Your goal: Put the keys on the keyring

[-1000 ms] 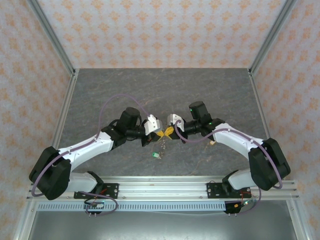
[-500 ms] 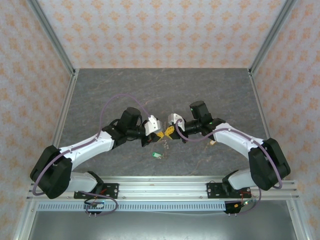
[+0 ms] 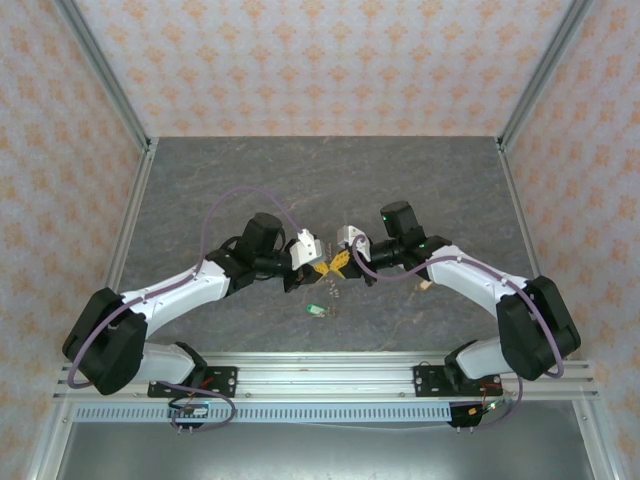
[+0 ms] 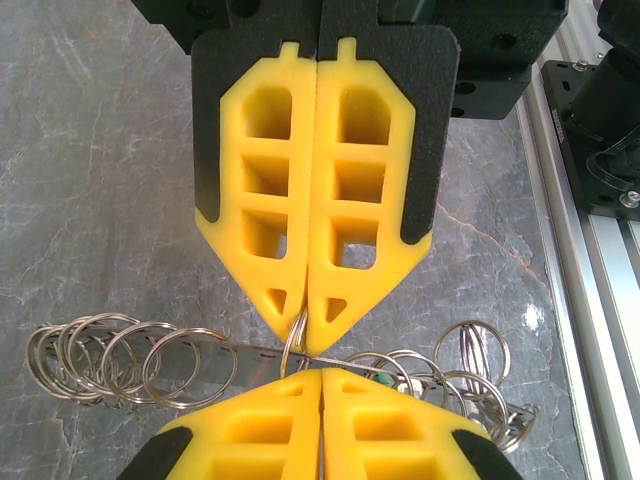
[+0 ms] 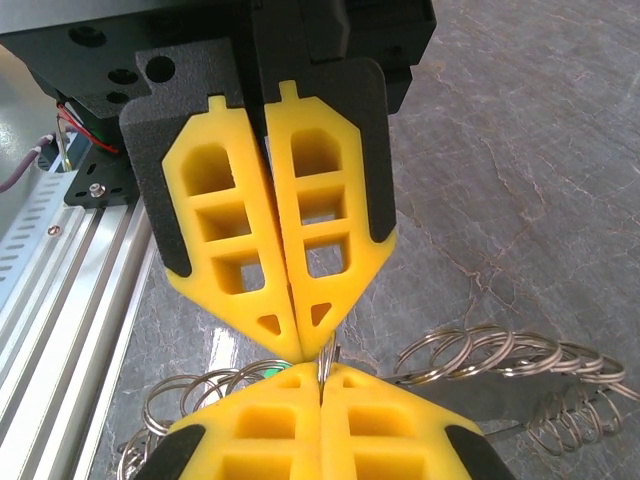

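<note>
Nose to nose over the middle of the grey table [image 3: 250,190]: left gripper [image 4: 320,378] and right gripper [image 5: 322,372], yellow fingertips very close together. Right fingers pressed flat against each other, no gap at the tips; left fingers very slightly open. Pinched in the seam at the very tip of the right gripper: a small wire ring [image 5: 327,358], standing on edge and reaching across to the left gripper's tips. Cannot tell whether the left fingers clamp it too. At the meeting point, held up in the air: the keyring [image 4: 130,355], a strung-out row of overlapping silver wire loops, spreading to both sides of the tips. Bright green tag [image 3: 314,311] on its near side, toward the arm bases. Well apart, beside the right forearm: a small tan piece [image 3: 424,286] — too small to call a key.
</note>
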You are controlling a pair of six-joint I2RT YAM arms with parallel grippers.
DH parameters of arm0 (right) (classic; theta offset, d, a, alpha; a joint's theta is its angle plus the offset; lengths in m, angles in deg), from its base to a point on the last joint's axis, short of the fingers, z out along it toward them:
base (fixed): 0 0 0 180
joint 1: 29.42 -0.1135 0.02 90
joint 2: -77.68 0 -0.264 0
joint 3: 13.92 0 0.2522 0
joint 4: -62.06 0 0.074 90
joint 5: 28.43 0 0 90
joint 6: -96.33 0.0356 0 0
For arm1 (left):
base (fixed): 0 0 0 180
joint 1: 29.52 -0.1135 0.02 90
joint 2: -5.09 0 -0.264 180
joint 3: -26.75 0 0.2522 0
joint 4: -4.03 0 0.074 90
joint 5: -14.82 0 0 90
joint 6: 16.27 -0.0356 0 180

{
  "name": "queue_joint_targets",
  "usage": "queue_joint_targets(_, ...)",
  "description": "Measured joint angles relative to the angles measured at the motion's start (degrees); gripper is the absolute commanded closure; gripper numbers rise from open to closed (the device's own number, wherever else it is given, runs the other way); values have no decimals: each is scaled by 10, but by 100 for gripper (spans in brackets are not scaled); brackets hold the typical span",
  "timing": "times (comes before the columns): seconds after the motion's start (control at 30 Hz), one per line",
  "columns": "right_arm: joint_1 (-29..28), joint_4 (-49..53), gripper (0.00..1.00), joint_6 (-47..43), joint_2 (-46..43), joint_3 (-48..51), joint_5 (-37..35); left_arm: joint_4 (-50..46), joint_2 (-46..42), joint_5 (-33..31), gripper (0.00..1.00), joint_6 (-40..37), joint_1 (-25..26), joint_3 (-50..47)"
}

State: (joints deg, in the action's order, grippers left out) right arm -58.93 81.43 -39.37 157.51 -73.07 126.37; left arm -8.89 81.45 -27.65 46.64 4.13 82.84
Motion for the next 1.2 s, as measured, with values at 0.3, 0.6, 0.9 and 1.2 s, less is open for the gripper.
queue_joint_targets(0.3,1,15,100,-17,2,-12,-3,1,-9,-13,88,0,0,-2)
queue_joint_targets(0.6,-1,15,100,-22,2,-14,-5,1,-46,-37,87,0,-9,-17)
queue_joint_targets(0.9,-1,15,100,-19,2,-14,18,1,-50,-41,80,0,-11,-18)
queue_joint_targets(1.2,-1,15,100,-17,2,-14,36,-6,-23,-14,76,-5,-11,-10)
